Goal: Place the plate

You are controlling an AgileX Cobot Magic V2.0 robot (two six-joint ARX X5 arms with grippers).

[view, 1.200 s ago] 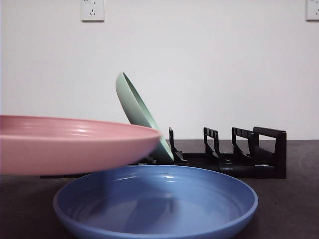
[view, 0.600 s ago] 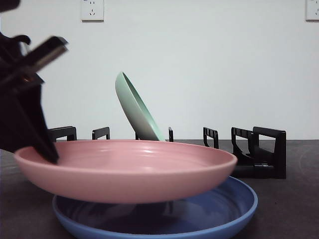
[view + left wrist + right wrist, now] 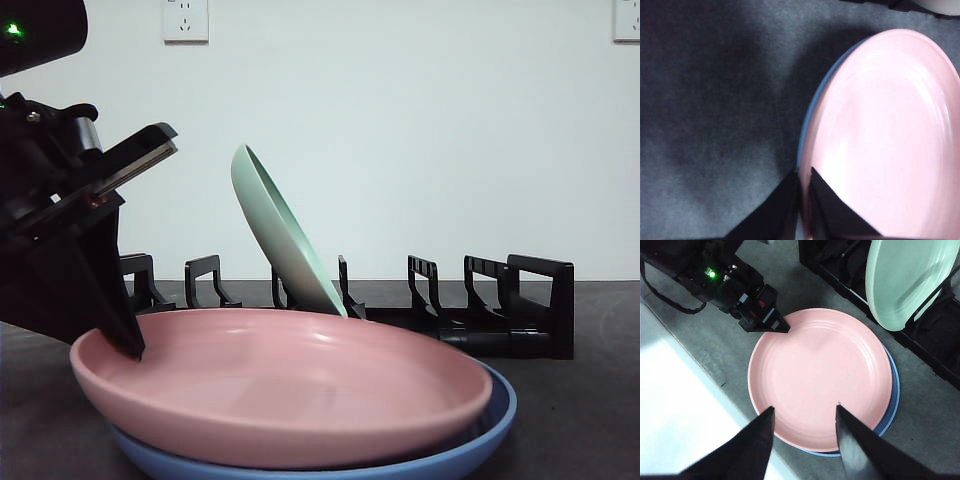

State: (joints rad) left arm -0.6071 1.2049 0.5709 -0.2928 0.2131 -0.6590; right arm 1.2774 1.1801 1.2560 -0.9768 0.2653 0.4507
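Note:
A pink plate (image 3: 290,385) lies nearly flat over a blue plate (image 3: 485,435), covering most of it. My left gripper (image 3: 125,340) is shut on the pink plate's left rim, one jaw inside the rim and one outside, as the left wrist view (image 3: 804,182) shows. The right wrist view sees the pink plate (image 3: 820,377) from above, the blue plate's rim (image 3: 894,390) showing beside it and the left gripper (image 3: 775,324) on its edge. My right gripper (image 3: 805,407) hangs open high above the pink plate, holding nothing.
A black dish rack (image 3: 520,305) stands behind the plates, with a pale green plate (image 3: 285,235) leaning upright in one slot and other slots bare. The right wrist view shows the green plate (image 3: 907,280) too, and a white strip (image 3: 680,405) along the dark table's edge.
The pink plate has moved right and come down onto the blue plate. The left arm holding it has come into the front view from the left.

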